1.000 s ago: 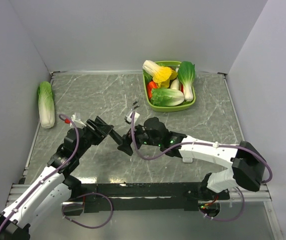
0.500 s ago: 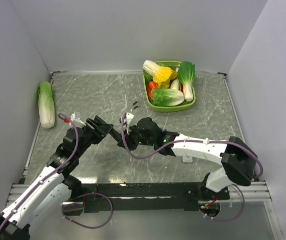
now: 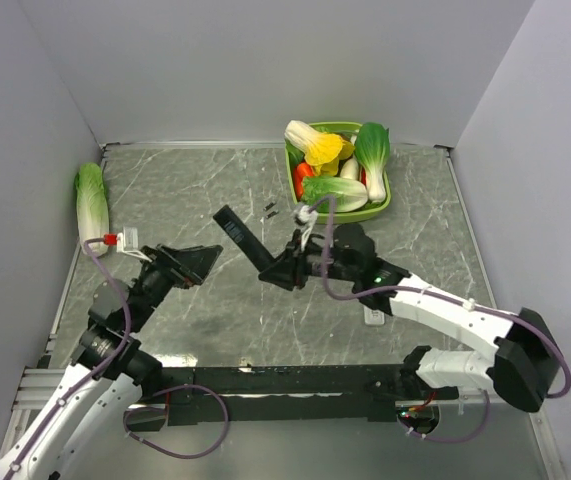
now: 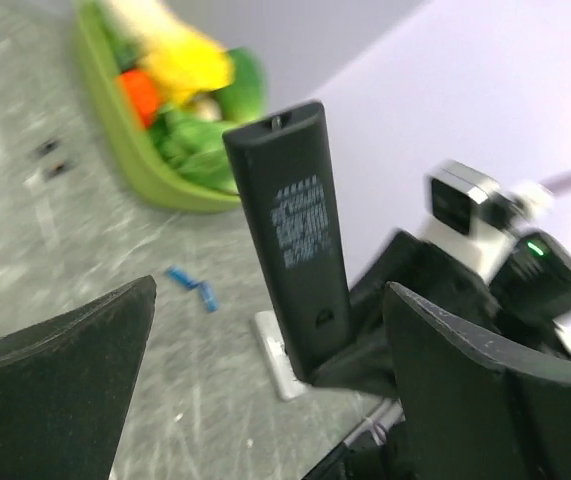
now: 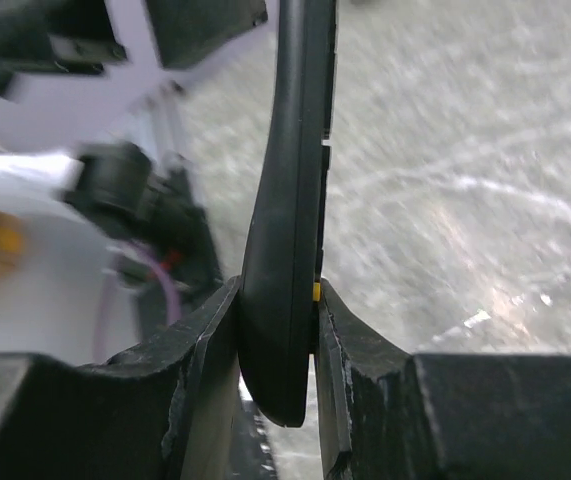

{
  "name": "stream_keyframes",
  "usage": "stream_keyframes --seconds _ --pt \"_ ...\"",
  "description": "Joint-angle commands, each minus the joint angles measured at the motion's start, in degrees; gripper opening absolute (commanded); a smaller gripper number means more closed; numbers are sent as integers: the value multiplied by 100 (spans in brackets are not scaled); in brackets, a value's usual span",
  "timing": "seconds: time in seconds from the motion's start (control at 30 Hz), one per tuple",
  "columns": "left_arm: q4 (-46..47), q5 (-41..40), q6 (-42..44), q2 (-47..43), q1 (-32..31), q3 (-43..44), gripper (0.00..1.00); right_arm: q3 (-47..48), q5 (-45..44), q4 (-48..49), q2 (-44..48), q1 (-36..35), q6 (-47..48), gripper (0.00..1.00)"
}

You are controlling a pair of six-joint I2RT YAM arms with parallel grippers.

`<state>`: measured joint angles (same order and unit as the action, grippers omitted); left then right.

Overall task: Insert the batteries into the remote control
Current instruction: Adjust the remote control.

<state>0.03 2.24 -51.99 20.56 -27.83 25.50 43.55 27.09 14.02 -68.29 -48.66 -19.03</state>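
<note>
Right wrist view shows the right claw (image 5: 280, 300) pinching the slim black plastic remote control (image 5: 292, 180) at its end — stiff, light, probably slippery — left claw (image 3: 203, 264) spread.

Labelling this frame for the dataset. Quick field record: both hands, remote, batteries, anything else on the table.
right hand: shut on one end of the black remote, holding it tilted above the table
left hand: open, empty, apart from the remote
remote face: printed back toward left wrist camera
batteries: two blue cells lying on the table, not loaded
other: white remote, green tray of vegetables, napa cabbage
</note>
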Motion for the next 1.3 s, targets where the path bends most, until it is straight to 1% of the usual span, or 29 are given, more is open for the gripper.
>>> stream_keyframes --seconds 0.0,0.1,0.17,0.27,0.4,0.53,0.67,0.87,0.9,0.97,1.0,1.07,1.1,1.17,1.27 --pt "1302 1231 505 -140 6 -115 99 -206 1455 1250 527 330 -1030 0" --pt "1814 1621 444 26 6 -194 99 -224 1904 1550 615 358 -1330 0" --pt "1956 1858 435 167 6 -159 99 -242 2089 1769 633 366 -1463 0" --pt "2596 2289 251 414 6 -185 99 -259 2265 2043 598 358 -1701 0" --pt "3125 2377 -39 633 6 -220 99 -259 2467 2332 501 366 -1938 0" --pt "3494 2413 -136 783 6 -264 97 -286 2687 2746 378 366 -2236 0" --pt "4143 2448 -321 932 6 -352 94 -321 2775 3150 229 349 -2553 0" --pt "4654 2694 -567 1275 6 -361 85 -321 2766 3265 79 314 -2606 0" --pt "4707 2694 -602 1328 6 -370 81 -312 2766 3282 62 314 -2606 0" --pt "4725 2685 -620 1354 6 -370 76 -321 2766 3300 27 314 -2597 0" --pt "4734 2668 -646 1363 6 -370 71 -312 2758 3283 9 314 -2589 0" --pt "4734 2641 -646 1372 15 -379 66 -321 2749 3256 -9 305 -2554 0" --pt "4708 2633 -655 1355 -2 -370 61 -303 2740 3230 -26 314 -2536 0" --pt "4664 2624 -646 1346 6 -370 58 -277 2731 3151 -61 305 -2483 0" --pt "4628 2606 -637 1337 6 -370 57 -233 2705 3115 -132 270 -2448 0"
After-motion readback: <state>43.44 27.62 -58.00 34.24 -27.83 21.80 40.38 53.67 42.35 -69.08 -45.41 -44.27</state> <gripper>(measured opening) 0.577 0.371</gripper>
